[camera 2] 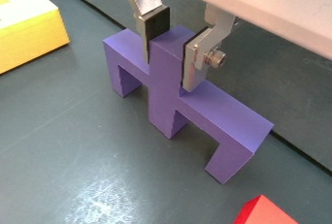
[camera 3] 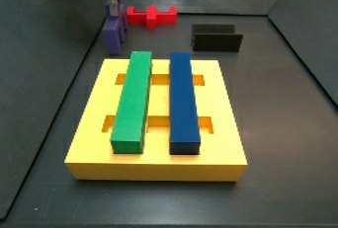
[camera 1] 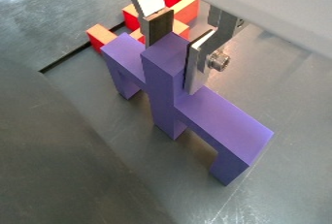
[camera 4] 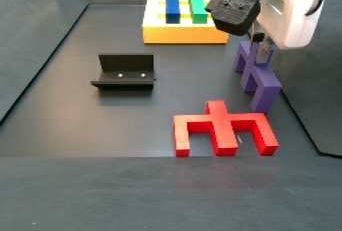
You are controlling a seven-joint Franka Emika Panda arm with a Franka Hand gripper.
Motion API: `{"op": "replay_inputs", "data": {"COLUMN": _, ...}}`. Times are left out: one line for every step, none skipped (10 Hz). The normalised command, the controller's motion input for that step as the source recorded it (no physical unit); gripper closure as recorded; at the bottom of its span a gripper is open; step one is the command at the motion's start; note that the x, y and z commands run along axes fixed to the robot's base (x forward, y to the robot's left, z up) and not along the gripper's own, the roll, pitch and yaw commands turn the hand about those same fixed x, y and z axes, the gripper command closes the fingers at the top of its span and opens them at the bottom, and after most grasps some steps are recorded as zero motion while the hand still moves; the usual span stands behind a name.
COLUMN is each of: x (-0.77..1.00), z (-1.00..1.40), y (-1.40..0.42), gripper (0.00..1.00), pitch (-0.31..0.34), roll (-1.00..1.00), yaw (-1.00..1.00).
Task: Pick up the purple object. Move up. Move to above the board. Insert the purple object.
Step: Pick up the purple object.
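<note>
The purple object (camera 2: 195,112) stands upright on the dark floor, seen in both wrist views (camera 1: 195,121). My gripper (camera 2: 174,51) straddles its middle stem, one dark pad on each side face, shut on it (camera 1: 178,58). In both side views the purple object (camera 3: 114,37) (camera 4: 261,80) rests on the floor under the gripper (camera 4: 257,43), just off one edge of the board. The board (camera 3: 93,148) is a yellow slab carrying a long green bar (camera 3: 133,102) and a long blue bar (camera 3: 184,104); its corner also shows in a wrist view (camera 2: 26,34).
A red branched piece (camera 4: 225,133) lies on the floor beside the purple object, also visible in a wrist view (camera 1: 143,24). The fixture (camera 4: 124,73) stands apart from both, near the back wall in a side view (camera 3: 216,38). Grey walls enclose the floor.
</note>
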Motion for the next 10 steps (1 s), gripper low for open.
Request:
{"op": "replay_inputs", "data": {"x": 0.0, "z": 0.0, "y": 0.0, "gripper": 1.0, "pitch": 0.0, "roll": 0.0, "yaw": 0.0}}
{"op": "replay_inputs", "data": {"x": 0.0, "z": 0.0, "y": 0.0, "gripper": 1.0, "pitch": 0.0, "roll": 0.0, "yaw": 0.0}}
{"op": "replay_inputs", "data": {"x": 0.0, "z": 0.0, "y": 0.0, "gripper": 1.0, "pitch": 0.0, "roll": 0.0, "yaw": 0.0}}
{"op": "replay_inputs", "data": {"x": 0.0, "z": 0.0, "y": 0.0, "gripper": 1.0, "pitch": 0.0, "roll": 0.0, "yaw": 0.0}}
{"op": "replay_inputs", "data": {"x": 0.0, "z": 0.0, "y": 0.0, "gripper": 1.0, "pitch": 0.0, "roll": 0.0, "yaw": 0.0}}
{"op": "replay_inputs", "data": {"x": 0.0, "z": 0.0, "y": 0.0, "gripper": 1.0, "pitch": 0.0, "roll": 0.0, "yaw": 0.0}}
{"op": "replay_inputs", "data": {"x": 0.0, "z": 0.0, "y": 0.0, "gripper": 1.0, "pitch": 0.0, "roll": 0.0, "yaw": 0.0}}
{"op": "replay_inputs", "data": {"x": 0.0, "z": 0.0, "y": 0.0, "gripper": 1.0, "pitch": 0.0, "roll": 0.0, "yaw": 0.0}}
{"op": "replay_inputs", "data": {"x": 0.0, "z": 0.0, "y": 0.0, "gripper": 1.0, "pitch": 0.0, "roll": 0.0, "yaw": 0.0}}
{"op": "replay_inputs", "data": {"x": 0.0, "z": 0.0, "y": 0.0, "gripper": 1.0, "pitch": 0.0, "roll": 0.0, "yaw": 0.0}}
